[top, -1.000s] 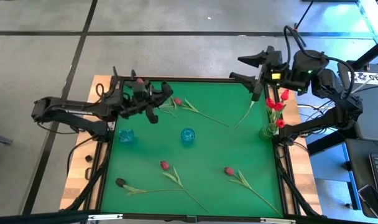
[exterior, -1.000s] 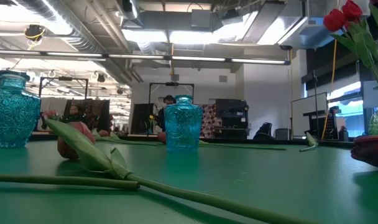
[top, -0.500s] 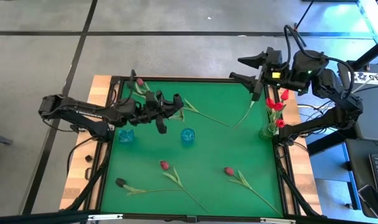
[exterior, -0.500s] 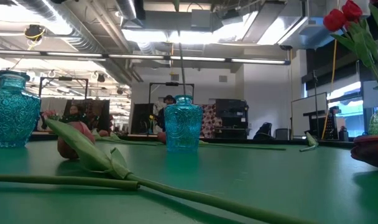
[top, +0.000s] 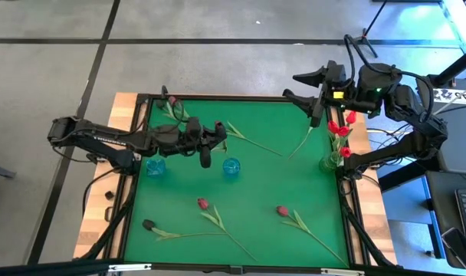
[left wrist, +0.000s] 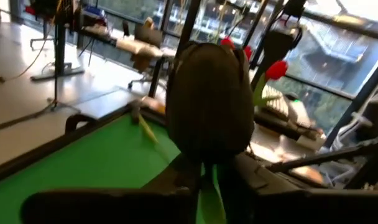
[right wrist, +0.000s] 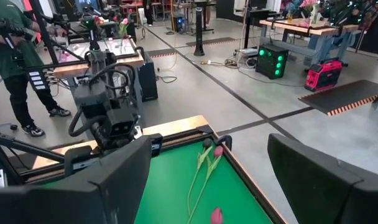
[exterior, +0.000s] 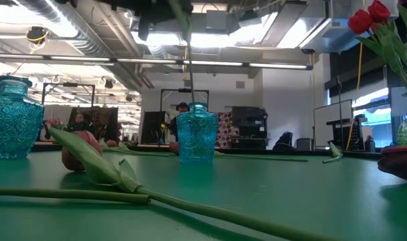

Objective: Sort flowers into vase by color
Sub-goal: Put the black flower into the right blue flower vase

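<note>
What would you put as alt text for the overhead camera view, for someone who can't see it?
Seen from above, the left hand holds a dark-headed flower over the green table, close to a blue vase. The right hand, open, waits at the far right corner above a green vase of red tulips; other tulips lie scattered.

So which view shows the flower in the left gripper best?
The left wrist view: the dark tulip fills the picture, its stem pinched in the left gripper. The high view shows only the gripper beside the middle blue vase. The low view catches just the stem hanging over that vase. The right wrist view misses it.
</note>
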`<state>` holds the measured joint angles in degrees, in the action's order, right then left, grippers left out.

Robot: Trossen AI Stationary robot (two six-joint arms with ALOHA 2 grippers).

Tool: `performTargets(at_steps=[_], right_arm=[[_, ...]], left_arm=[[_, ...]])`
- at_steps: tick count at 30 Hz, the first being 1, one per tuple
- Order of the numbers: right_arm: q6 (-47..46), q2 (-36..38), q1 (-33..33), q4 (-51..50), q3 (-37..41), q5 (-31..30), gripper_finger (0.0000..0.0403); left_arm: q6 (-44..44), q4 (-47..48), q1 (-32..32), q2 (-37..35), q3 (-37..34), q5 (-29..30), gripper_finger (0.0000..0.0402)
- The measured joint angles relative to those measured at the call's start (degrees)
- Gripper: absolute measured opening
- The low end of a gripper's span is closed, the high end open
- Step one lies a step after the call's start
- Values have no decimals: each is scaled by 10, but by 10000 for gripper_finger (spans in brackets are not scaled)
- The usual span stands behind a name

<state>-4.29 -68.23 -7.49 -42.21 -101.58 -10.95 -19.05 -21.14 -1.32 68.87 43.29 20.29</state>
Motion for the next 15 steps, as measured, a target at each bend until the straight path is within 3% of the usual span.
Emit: performTargets(at_steps=[6,15], right_arm=[[0,0,0,0,0,1,321],[1,12,0,-32,-20,-10,321]], left_arm=[[-8,50,0,1,0,-5,111],[-8,322,17,-25,117,-28,173]])
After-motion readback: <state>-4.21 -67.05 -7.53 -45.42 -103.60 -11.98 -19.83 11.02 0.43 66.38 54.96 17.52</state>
